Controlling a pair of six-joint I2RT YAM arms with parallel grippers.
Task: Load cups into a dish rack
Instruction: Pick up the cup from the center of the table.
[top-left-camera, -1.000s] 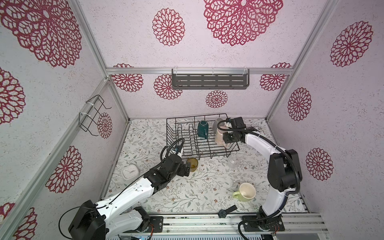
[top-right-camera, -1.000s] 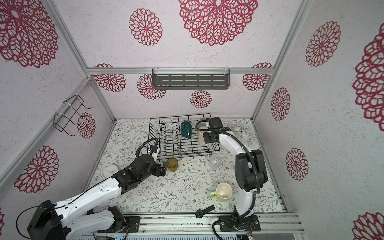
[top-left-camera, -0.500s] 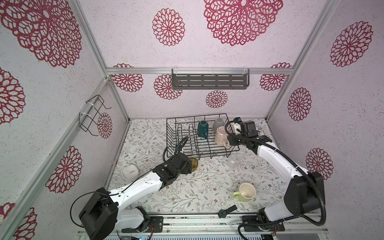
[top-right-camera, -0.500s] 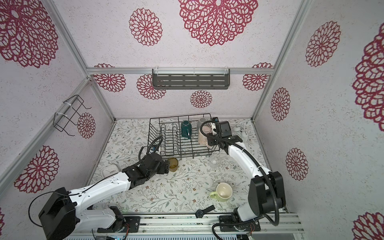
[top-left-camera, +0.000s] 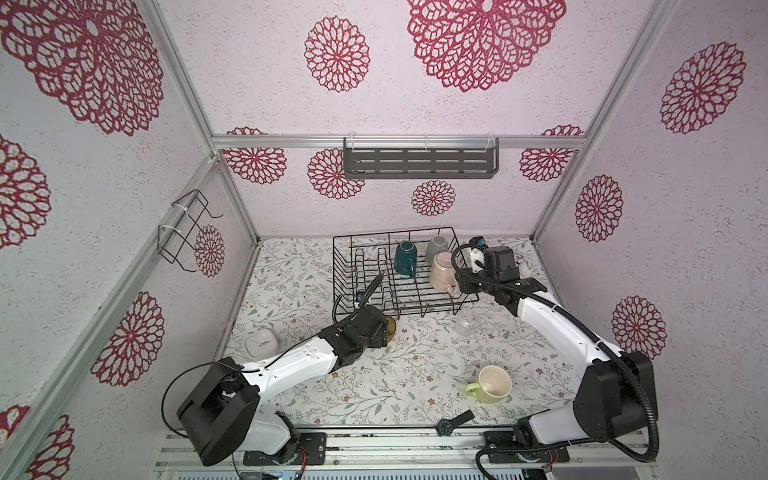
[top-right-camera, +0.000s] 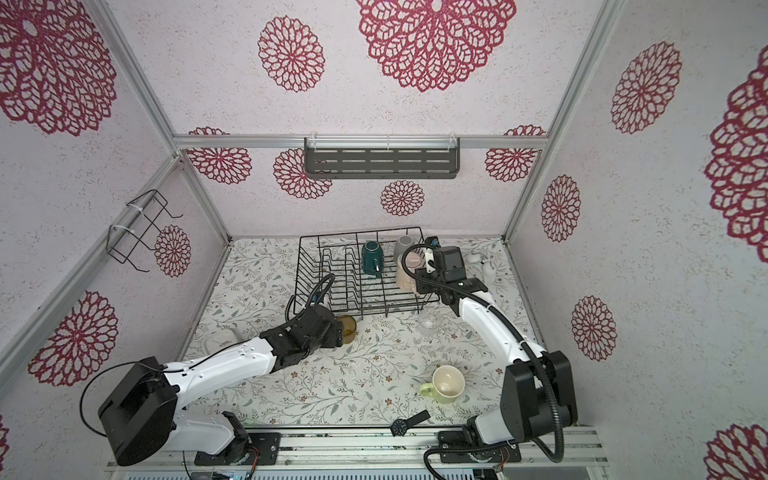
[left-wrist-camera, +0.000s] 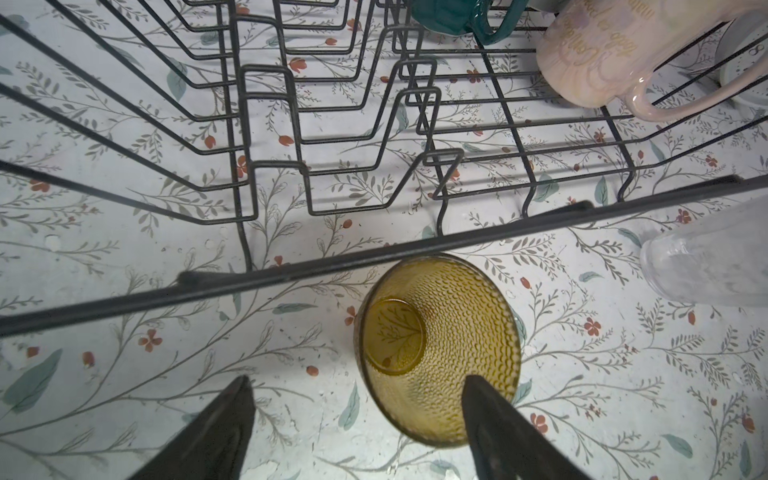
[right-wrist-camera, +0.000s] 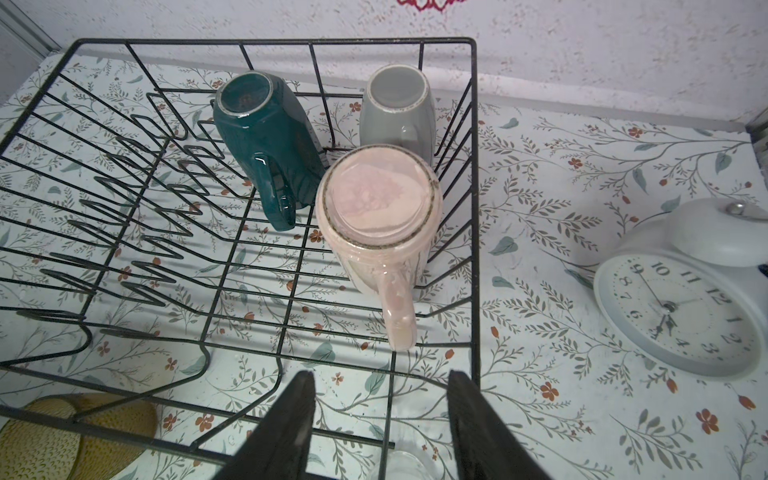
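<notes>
**Three cups racked, three still on the tabletop**

The left tool (left-wrist-camera: 357, 380) stands with its jaws wide apart and grips nothing. In the left wrist view one finger shows over the near rim of the amber tumbler (left-wrist-camera: 436, 349) and the other over bare tabletop beside it, so the glass is not yet between them. The tumbler stands upright, mouth up, just outside the near rim of the dish rack (right-wrist-camera: 474, 208).

The right tool (right-wrist-camera: 380, 374) is about half open and empty. It hovers over the rack's near edge, close to the handle of the pink mug (right-wrist-camera: 374, 216) but apart from it.

Inside the rack, three cups sit upside down at one end: the pink mug nearest the tool, the dark teal mug (right-wrist-camera: 266, 137) beside it, and the grey mug (right-wrist-camera: 397, 112) in the far corner. The rows of dividers are empty.

That looks like half the job. Left on the tabletop (top-left-camera: 374, 386) are the amber tumbler, the clear glass (top-left-camera: 466, 324) just outside the rack, and the light green mug (top-left-camera: 490, 384), well apart toward the front. The tumbler appears to be next in line.
</notes>
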